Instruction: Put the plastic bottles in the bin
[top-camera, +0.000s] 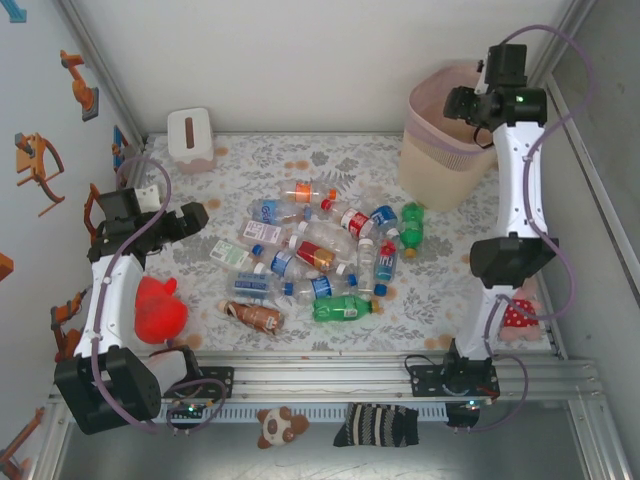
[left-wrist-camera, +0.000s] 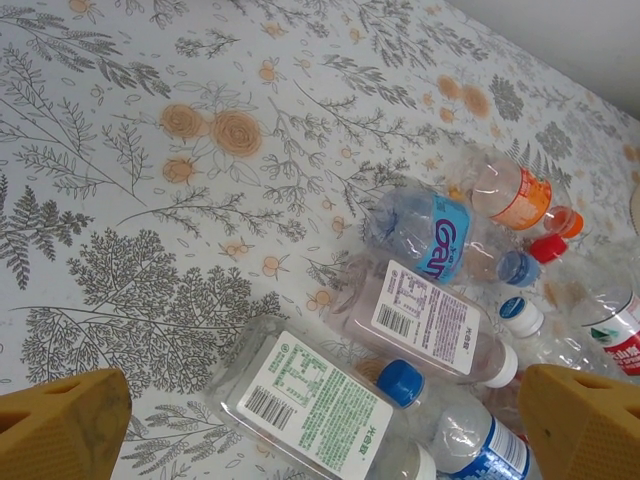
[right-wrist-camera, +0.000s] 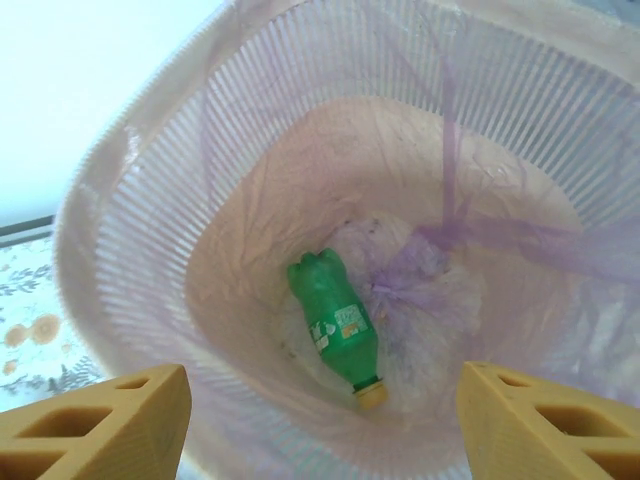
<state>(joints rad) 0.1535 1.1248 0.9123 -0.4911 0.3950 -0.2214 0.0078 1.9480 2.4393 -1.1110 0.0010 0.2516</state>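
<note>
one green bottle (right-wrist-camera: 335, 325) in bin (right-wrist-camera: 150, 230); about eighteen bottles (top-camera: 318, 256) on table (top-camera: 450, 300). right gripper (right-wrist-camera: 322, 380) spread, empty; left gripper (left-wrist-camera: 322, 385) spread, empty.

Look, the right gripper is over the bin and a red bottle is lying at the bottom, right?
Not quite. The bottle at the bottom of the bin is green, not red; the right wrist view shows it. The right gripper is indeed over the bin.
</note>
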